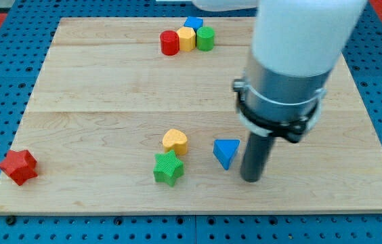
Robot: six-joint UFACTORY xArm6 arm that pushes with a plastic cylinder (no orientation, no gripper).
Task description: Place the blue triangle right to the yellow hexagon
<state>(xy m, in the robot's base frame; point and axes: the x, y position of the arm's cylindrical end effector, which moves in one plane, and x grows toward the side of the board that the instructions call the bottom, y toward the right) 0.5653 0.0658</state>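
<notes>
Wooden bench point(110, 88) spanning the view. No claw on this arm: a dark rod, my tip point(251, 180) on the wood just right of the blue triangle point(227, 152), holding nothing. Up top, packed together: red cylinder point(169, 43), yellow hexagon point(187, 39), green cylinder point(205, 38), blue block point(194, 23) behind. Elsewhere: red star point(18, 166), green star point(168, 168), yellow heart point(175, 141).

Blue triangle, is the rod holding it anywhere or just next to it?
Nothing is held. My tip stands just to the view's right of the blue triangle, with a small gap showing.
</notes>
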